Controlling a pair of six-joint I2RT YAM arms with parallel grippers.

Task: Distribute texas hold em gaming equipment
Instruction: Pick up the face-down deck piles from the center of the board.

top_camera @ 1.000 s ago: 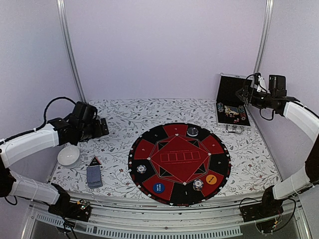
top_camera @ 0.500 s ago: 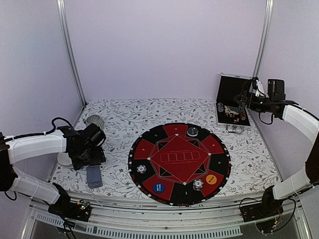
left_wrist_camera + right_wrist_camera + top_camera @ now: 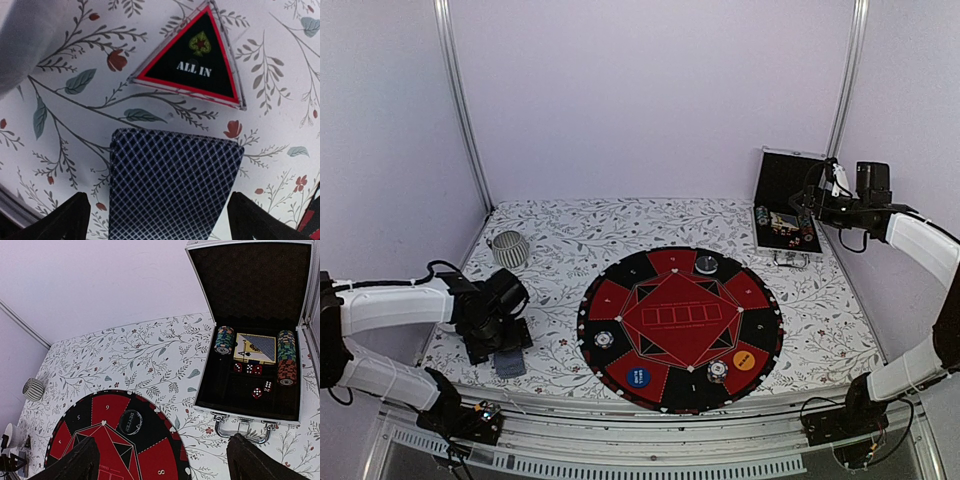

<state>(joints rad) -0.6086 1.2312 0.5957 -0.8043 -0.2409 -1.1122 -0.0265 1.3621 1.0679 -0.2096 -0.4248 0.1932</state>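
Note:
A deck of grey-blue-backed playing cards lies on the floral cloth, near left in the top view. My left gripper is open low over it with one finger on each side; in the top view the gripper partly covers it. On the round red-and-black mat lie two striped poker chips, the blue disc and the orange disc. My right gripper hovers open and empty by the case; in its wrist view nothing lies between the fingers.
A triangular "ALL IN" marker lies just beyond the deck. The open black case at back right holds chip stacks, cards and dice. A ribbed grey cup stands back left. A dealer button sits on the mat.
My left arm swung toward the near edge and lowered over the deck, uncovering the grey cup. The right arm shifted only slightly.

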